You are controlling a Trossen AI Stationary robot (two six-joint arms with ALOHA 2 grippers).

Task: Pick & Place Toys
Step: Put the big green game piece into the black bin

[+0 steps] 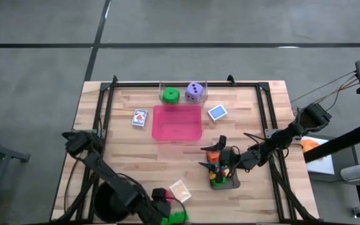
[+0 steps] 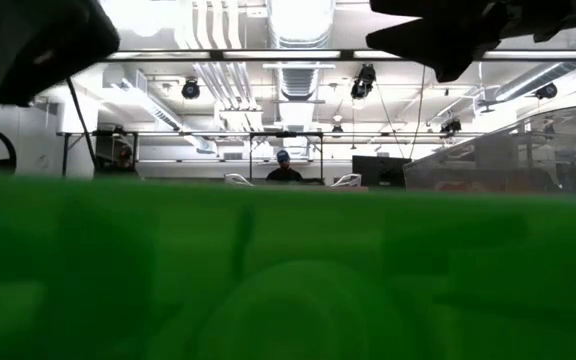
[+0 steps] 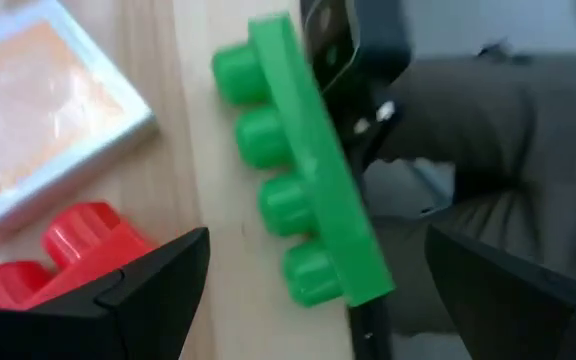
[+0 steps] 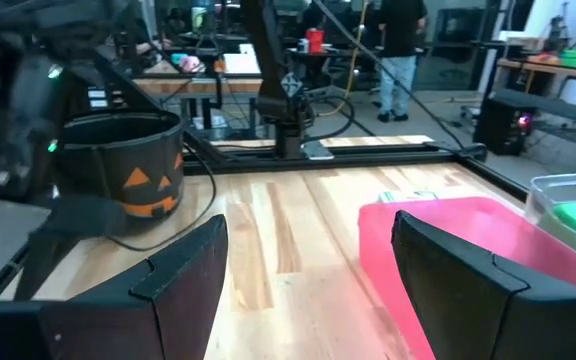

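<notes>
My left gripper (image 3: pixel 308 290) hangs spread at the table's near edge over the green brick (image 3: pixel 303 165), which lies beside the red brick (image 3: pixel 63 255); looks light, rigid, slick plastic; I'd pinch its flat long sides, not the studs.

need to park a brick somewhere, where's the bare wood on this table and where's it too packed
Bare wood lies between the pink tray and the right rail, below the blue card, and left of the tray below the other card. Crowded: the near edge, where the left gripper sits over the red brick, green brick and orange card, and the brick pile under the right gripper.
</notes>
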